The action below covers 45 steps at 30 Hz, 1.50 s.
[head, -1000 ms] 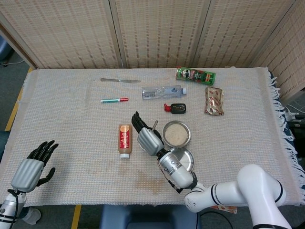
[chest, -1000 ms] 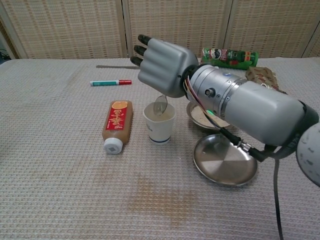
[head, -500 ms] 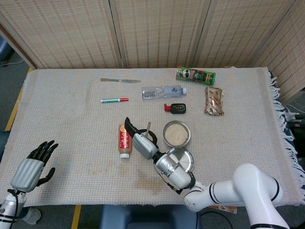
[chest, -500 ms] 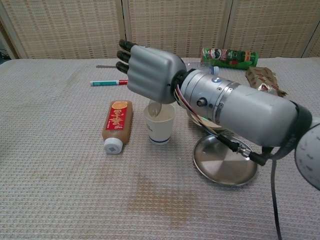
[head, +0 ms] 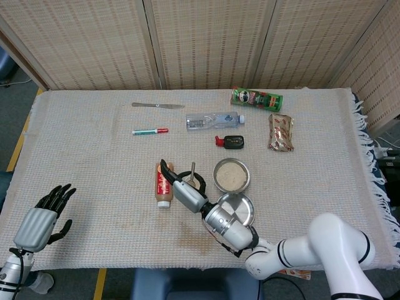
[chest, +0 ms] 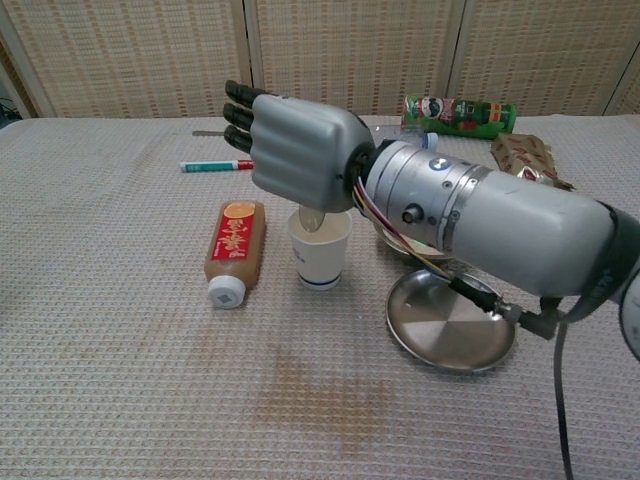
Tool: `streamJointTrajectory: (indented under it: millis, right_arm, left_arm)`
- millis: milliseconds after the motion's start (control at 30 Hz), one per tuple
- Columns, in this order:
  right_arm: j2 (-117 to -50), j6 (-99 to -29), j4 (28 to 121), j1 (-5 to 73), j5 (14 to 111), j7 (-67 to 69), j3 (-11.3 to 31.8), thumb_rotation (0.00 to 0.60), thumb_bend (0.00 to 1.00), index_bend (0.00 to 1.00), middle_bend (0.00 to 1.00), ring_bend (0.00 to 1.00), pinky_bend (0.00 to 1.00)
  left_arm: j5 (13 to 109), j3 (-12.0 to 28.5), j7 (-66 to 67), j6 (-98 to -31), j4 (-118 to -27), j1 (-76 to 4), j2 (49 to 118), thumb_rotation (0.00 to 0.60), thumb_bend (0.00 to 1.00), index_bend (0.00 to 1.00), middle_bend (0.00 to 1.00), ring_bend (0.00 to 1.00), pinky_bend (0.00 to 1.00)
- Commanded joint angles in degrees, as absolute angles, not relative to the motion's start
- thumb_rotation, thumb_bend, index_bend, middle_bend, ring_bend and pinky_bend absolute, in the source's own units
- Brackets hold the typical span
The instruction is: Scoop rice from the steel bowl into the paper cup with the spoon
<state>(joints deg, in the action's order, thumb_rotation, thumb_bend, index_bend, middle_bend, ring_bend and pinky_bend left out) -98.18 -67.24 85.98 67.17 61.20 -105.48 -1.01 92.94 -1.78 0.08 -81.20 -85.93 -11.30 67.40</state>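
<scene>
My right hand (chest: 295, 150) (head: 180, 188) hovers over the white paper cup (chest: 319, 256), gripping the metal spoon (head: 192, 172). The spoon's bowl (chest: 311, 220) tips down into the cup's mouth. In the head view the hand covers most of the cup. The steel bowl with rice (head: 231, 175) sits just right of the cup; in the chest view the forearm hides most of the bowl (chest: 392, 240). My left hand (head: 45, 217) rests open at the table's near left corner, holding nothing.
An empty steel dish (chest: 449, 322) lies near the forearm. A brown sauce bottle (chest: 231, 250) lies left of the cup. Further back are a marker (head: 150, 131), knife (head: 157, 105), water bottle (head: 213, 120), chips can (head: 256, 98), snack packet (head: 280, 131) and a small black-red object (head: 230, 141).
My right hand has shifted left and rolled over the cup, tipping the spoon's bowl lower into it. The left hand has stayed put.
</scene>
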Motion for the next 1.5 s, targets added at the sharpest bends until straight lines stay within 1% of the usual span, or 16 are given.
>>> streamJointTrajectory:
  millis: [33,233,467,600,733,800,900,1033,1167,1300,1500]
  right_arm:
    - [-97.75,-67.43,86.32,66.85,61.40,-105.18,-0.76,0.600,0.34,0.60,0.06,0.00,0.00]
    - [-96.85,-67.62,87.57,65.60,60.49,-103.48,-0.23,0.600,0.34,0.60,0.06,0.00,0.00]
    - [-94.73,-68.67,91.99,61.75,54.91,-94.22,2.96,0.600,0.34,0.60,0.06,0.00,0.00]
    - [-92.70,-70.08,94.88,58.43,53.11,-84.74,5.01,0.600,0.33,0.60,0.06,0.00,0.03]
    - [-90.42,-70.98,97.26,54.88,51.92,-74.42,6.81,0.600,0.33,0.60,0.06,0.00,0.03]
    - [-89.01,-70.80,98.21,52.92,51.80,-68.24,7.46,0.600,0.33,0.60,0.07,0.00,0.03]
    - [-87.16,-68.72,99.81,49.52,49.57,-58.02,7.88,0.600,0.33,0.61,0.08,0.00,0.04]
    - [-86.19,-64.38,99.25,45.56,47.32,-45.90,6.99,0.600,0.33,0.61,0.09,0.00,0.05]
    - [-86.46,-60.50,97.15,42.41,49.58,-36.23,4.76,0.600,0.33,0.61,0.09,0.00,0.05]
    - [-87.49,-59.09,95.31,41.08,52.88,-33.23,2.46,0.600,0.33,0.61,0.09,0.00,0.05]
    - [-89.90,-58.28,93.24,41.11,54.13,-35.15,0.70,0.600,0.33,0.61,0.09,0.00,0.05]
  left_arm:
    - [92.96,-1.81,0.16,-81.12,-85.96,-11.32,67.44,0.600,0.43,0.00,0.00,0.00,0.22]
    - [93.10,-1.87,0.49,-81.28,-86.10,-11.24,67.47,0.600,0.43,0.00,0.00,0.00,0.22]
    - [93.17,-1.92,0.51,-81.27,-86.06,-11.21,67.43,0.600,0.43,0.00,0.00,0.00,0.22]
    - [93.14,-1.88,0.62,-81.26,-86.12,-11.22,67.46,0.600,0.43,0.00,0.00,0.00,0.22]
    - [93.09,-1.87,0.72,-81.29,-86.16,-11.16,67.51,0.600,0.43,0.00,0.00,0.00,0.22]
    - [93.11,-1.87,0.87,-81.26,-86.21,-11.18,67.56,0.600,0.43,0.00,0.00,0.00,0.22]
    - [93.18,-1.88,1.21,-81.19,-86.28,-11.22,67.71,0.600,0.43,0.00,0.00,0.00,0.22]
    - [93.33,-2.03,1.69,-80.96,-86.46,-11.28,67.87,0.600,0.43,0.00,0.00,0.00,0.22]
    - [93.58,-2.17,2.19,-80.99,-86.68,-11.26,68.03,0.600,0.43,0.00,0.00,0.00,0.22]
    - [93.45,-2.17,2.44,-80.75,-86.69,-11.32,68.13,0.600,0.43,0.00,0.00,0.00,0.23]
    - [93.62,-2.20,2.35,-80.94,-86.77,-11.28,68.06,0.600,0.43,0.00,0.00,0.00,0.23]
